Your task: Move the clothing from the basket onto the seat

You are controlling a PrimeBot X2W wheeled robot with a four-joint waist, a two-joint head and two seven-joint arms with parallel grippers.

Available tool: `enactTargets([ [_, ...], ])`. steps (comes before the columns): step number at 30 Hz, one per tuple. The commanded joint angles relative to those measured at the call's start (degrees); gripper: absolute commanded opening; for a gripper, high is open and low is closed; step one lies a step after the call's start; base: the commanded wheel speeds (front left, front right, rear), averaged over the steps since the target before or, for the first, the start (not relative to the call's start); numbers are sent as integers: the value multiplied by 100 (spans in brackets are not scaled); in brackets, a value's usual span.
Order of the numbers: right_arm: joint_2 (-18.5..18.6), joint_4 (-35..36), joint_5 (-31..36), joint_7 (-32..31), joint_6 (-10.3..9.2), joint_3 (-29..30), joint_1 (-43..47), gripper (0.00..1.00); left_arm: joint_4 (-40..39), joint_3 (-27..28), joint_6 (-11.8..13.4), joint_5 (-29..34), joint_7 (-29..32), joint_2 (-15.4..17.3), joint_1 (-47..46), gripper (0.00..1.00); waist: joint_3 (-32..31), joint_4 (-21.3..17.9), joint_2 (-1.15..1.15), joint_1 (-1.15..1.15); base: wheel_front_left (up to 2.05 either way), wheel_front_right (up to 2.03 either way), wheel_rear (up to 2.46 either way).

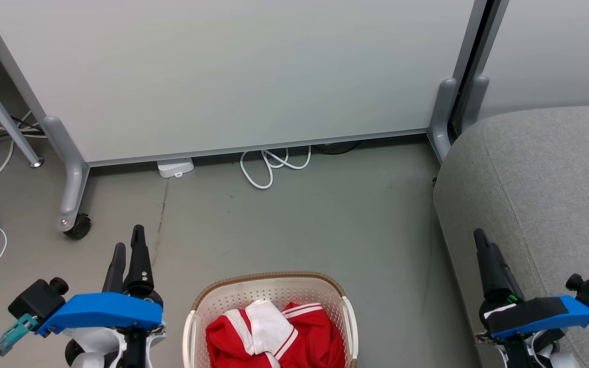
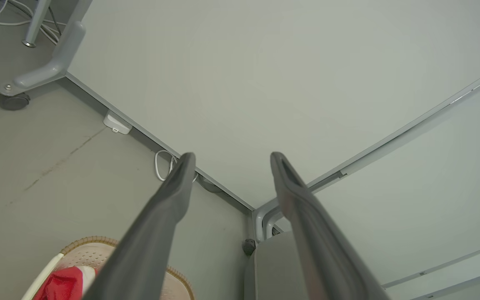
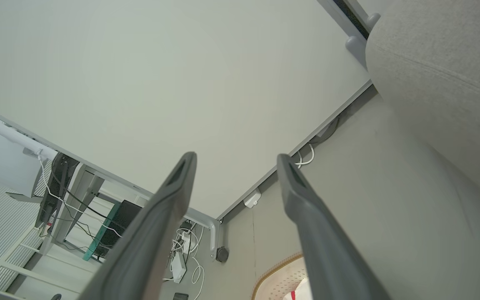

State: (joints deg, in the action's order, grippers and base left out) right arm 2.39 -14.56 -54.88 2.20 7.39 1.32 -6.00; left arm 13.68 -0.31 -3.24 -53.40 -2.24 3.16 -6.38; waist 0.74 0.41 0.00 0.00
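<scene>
1. A pale partition panel (image 1: 233, 71) on grey legs spans the head view from 10 to 1 o'clock, standing on the floor.
2. The grey floor (image 1: 325, 214) takes the middle of the head view, with a thin crack running down towards 7 o'clock.
3. The seat (image 1: 545, 179), grey fabric with a rounded corner and a stitched seam, lies at 3 to 4 o'clock with nothing on the part in view.
4. The basket (image 1: 269, 277) stands on the floor at 6 o'clock, left of the seat and apart from it, cut off by the bottom edge.
5. The clothing (image 1: 310, 332), red with white panels and striped trim, lies bunched inside the basket.
6. The left gripper (image 2: 232, 156) hangs at 7 o'clock, beside the basket, its fingers spread apart and empty.
7. The right gripper (image 3: 236, 157) hangs at 4 o'clock above the seat's left edge, released and holding nothing.
8. A looped white cable (image 1: 269, 166) lies under the panel's lower edge at 12 o'clock.
9. A small white box (image 1: 175, 167) sits at 9 to 10 o'clock, just left of the cable.
10. A black caster (image 1: 77, 226) under the panel's leg sits at 9 o'clock.
</scene>
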Motion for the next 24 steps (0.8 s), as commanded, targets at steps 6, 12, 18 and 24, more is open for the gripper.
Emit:
enactTargets([
  [6,38,32,705,173,8,-90,-200,100,11,-224,88,647,-171,98,-231,100,8,12,0,0,0,0,0],
  [12,41,4,1196,284,8,-140,-210,100,46,-361,153,1082,-282,138,-273,100,11,28,0,0,0,0,0],
  [18,44,-9,1654,391,9,-192,-214,100,85,-489,209,1511,-390,175,-297,100,5,44,0,0,0,0,0],
  [24,47,-4,2061,495,10,-239,-228,100,113,-591,247,1908,-492,198,-309,100,11,57,0,0,0,0,0],
])
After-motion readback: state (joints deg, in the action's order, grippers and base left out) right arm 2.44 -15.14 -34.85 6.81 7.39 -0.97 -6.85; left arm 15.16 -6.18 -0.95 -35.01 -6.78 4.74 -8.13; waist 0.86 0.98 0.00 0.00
